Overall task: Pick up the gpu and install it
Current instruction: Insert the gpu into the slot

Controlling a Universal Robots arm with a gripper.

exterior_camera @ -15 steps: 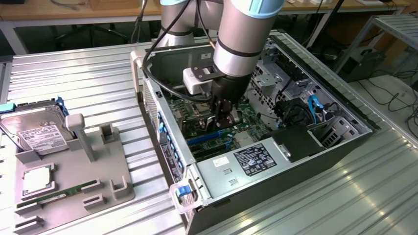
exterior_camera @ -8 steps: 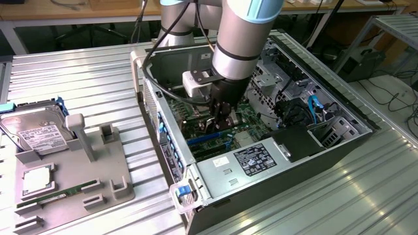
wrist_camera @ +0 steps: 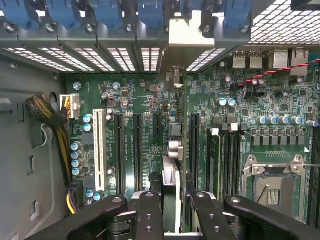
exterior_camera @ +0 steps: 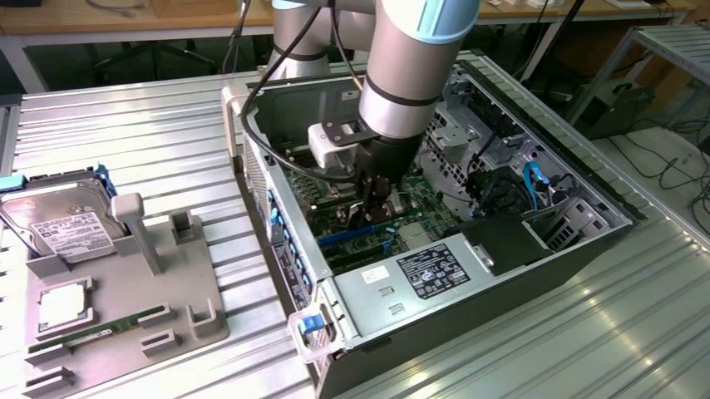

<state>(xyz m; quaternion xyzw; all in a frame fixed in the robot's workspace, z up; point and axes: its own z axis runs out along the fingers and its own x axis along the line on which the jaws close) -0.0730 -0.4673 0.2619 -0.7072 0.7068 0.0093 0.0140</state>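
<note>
While the arm reaches down into the open computer case [exterior_camera: 577, 179], the scene in the exterior view runs from a grey parts tray [exterior_camera: 166, 307] at that view's left to the case on the right. On the tray, a silver hard drive [exterior_camera: 56, 224] with a white label leans in its holder, a square processor [exterior_camera: 63, 306] lies below it, and a slim green RAM stick [exterior_camera: 95, 331] rests in a slot near the tray's front edge. All of it sits on a ribbed metal table [exterior_camera: 111, 133].

Further right, the gripper [exterior_camera: 372, 212] hangs low inside the case, directly over the green motherboard [exterior_camera: 427, 208], just above the blue-edged slots. A grey power supply box [exterior_camera: 427, 278] with a black label lies at the near end of the case, and blue cables [exterior_camera: 533, 187] run along the exterior view's right side.

In the wrist view, the two black fingers [wrist_camera: 147, 217] are closed narrowly on the gpu [wrist_camera: 172, 195], which stands on edge between them. The card is seen edge-on as a thin strip running from the gripper [wrist_camera: 174, 220] toward the slotted rear wall, its silver bracket [wrist_camera: 187, 35] meeting the row of blue retainers there. It stands over the motherboard [wrist_camera: 145, 105] between long black expansion slots, with a white slot [wrist_camera: 98, 150] well off to one side and the empty processor socket [wrist_camera: 275, 187] on the other. Whether the card is fully seated cannot be told.
</note>
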